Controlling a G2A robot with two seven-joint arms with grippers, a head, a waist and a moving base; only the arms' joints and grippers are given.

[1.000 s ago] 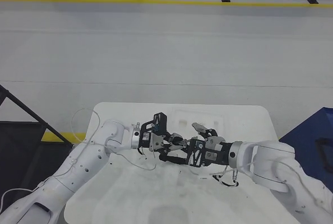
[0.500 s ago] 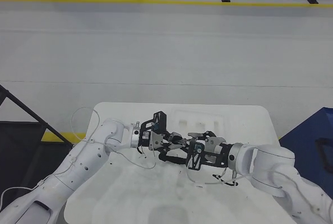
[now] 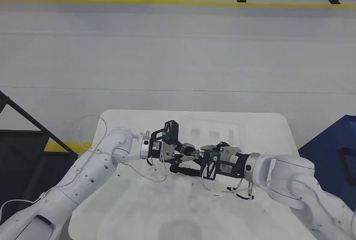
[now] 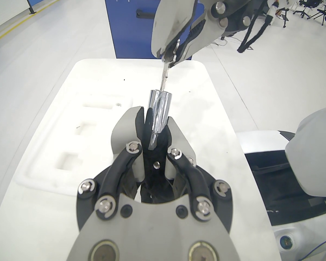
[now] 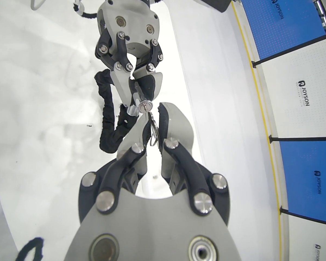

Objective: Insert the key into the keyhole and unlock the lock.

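My left gripper [image 4: 153, 116] is shut on a chrome lock cylinder [image 4: 158, 109] that points away from it, above the white table [image 3: 136, 204]. A black cable [image 5: 108, 126] hangs from the lock. My right gripper [image 5: 152, 113] faces it and is shut on the head of a small metal key [image 4: 165, 75]. The key's tip sits in the keyhole on the cylinder's end face [image 5: 145, 106]. A key ring [image 5: 154, 131] dangles between the right fingers. From above, the left gripper [image 3: 179, 157] and right gripper [image 3: 204, 162] meet nose to nose over the table's middle.
A white foam tray [image 3: 214, 128] with rectangular recesses lies at the table's far side, also seen as the tray [image 4: 78, 126]. A blue cart [image 3: 346, 150] stands off the table's right, a black rack [image 3: 10, 138] off its left.
The right gripper has closed, staying almost where it was near the lock's end. The left arm has barely moved.
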